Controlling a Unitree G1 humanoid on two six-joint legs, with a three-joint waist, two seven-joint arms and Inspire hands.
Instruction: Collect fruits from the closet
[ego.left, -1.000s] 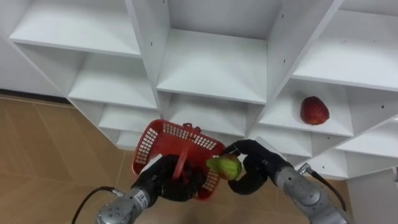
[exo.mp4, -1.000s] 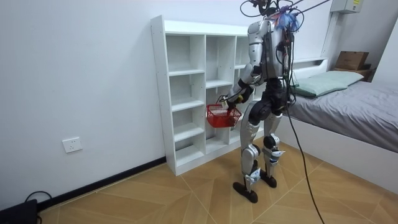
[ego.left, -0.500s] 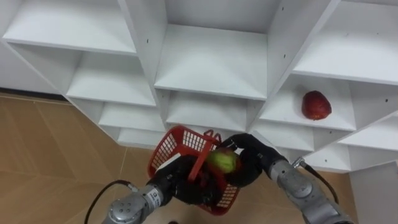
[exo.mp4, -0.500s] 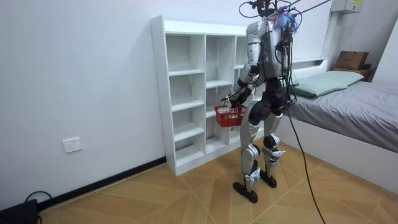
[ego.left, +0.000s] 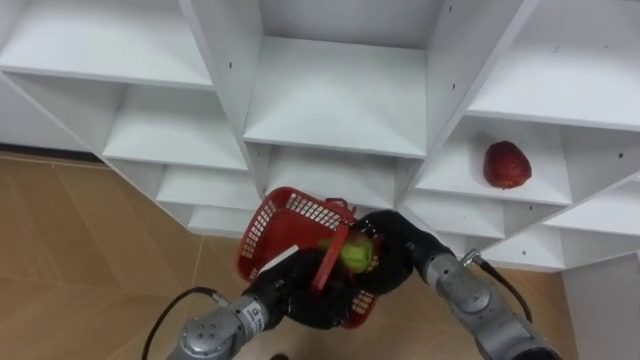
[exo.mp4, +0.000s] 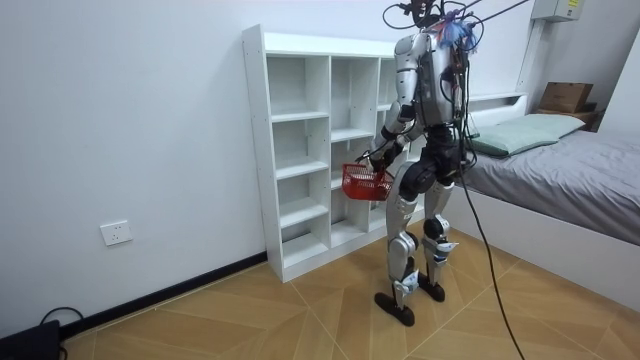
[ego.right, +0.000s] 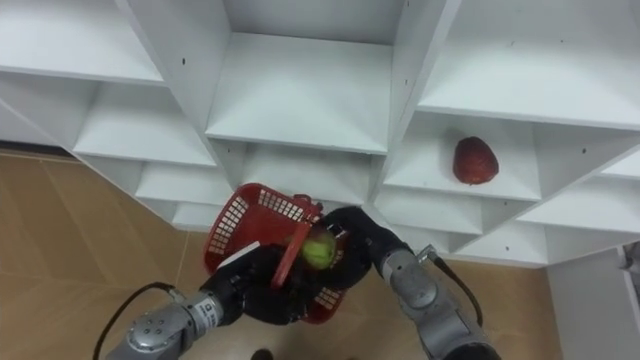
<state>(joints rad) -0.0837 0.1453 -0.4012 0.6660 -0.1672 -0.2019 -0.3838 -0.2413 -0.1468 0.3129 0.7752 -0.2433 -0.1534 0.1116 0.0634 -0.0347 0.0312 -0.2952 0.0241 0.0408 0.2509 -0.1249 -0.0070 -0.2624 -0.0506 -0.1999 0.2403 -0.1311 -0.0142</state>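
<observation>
A red mesh basket (ego.left: 283, 218) hangs low in front of the white closet shelves (ego.left: 340, 100), with my left hand (ego.left: 298, 296) curled round its red handle (ego.left: 329, 266). My right hand (ego.left: 396, 262) is shut on a green fruit (ego.left: 358, 255) and holds it inside the basket's rim. In the right eye view the same fruit (ego.right: 319, 250) sits against the handle. A red apple (ego.left: 506, 165) lies alone on a shelf at the upper right, apart from both hands. In the room view I stand facing the shelves with the basket (exo.mp4: 365, 182) at hip height.
The closet's other compartments (ego.left: 110, 50) show bare white shelves. Wooden floor (ego.left: 80, 260) lies below left. In the room view a bed (exo.mp4: 560, 160) stands at the right, and a wall socket (exo.mp4: 116, 233) is low at the left.
The basket has swung right, under my right hand, and the green fruit has gone from beside its rim to inside it. The red apple has not moved.
</observation>
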